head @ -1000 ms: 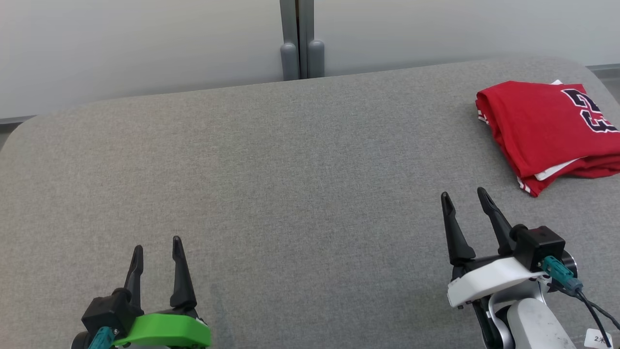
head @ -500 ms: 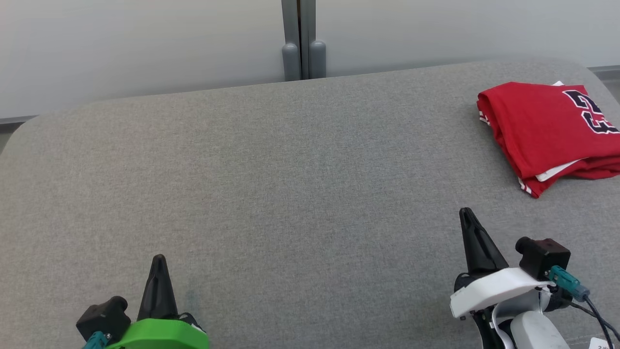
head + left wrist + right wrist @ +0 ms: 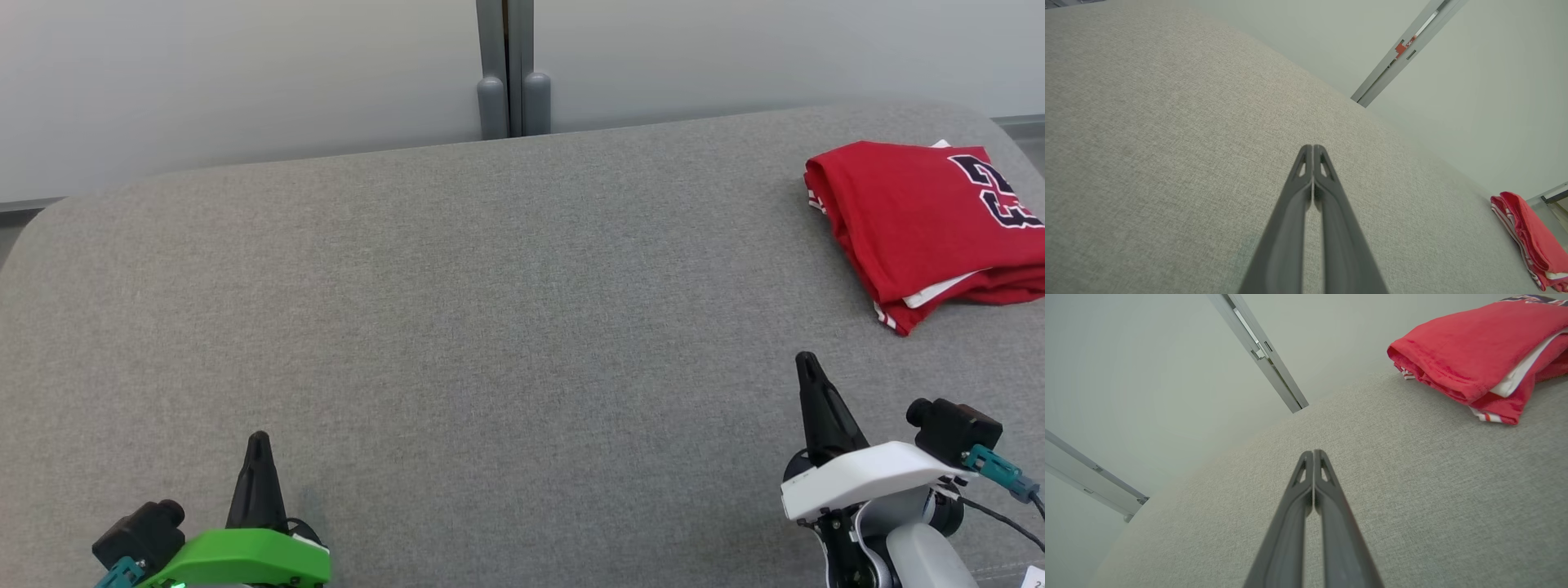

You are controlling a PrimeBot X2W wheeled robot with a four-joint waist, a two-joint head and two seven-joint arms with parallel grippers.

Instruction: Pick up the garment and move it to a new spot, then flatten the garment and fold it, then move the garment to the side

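My left tool (image 3: pixel 258 441) and right tool (image 3: pixel 807 361), fingers together and empty, over the grey bench (image 3: pixel 490 327); folded red garment (image 3: pixel 906 220) far right.

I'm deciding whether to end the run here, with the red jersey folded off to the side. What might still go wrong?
1. The red jersey lies by the grey table's rounded far right corner and runs past the head view's edge; a nudge might push it off.
2. The right tool, shut and empty, is the nearer one; a careless swing toward the jersey may undo the fold, where a white layer pokes out.
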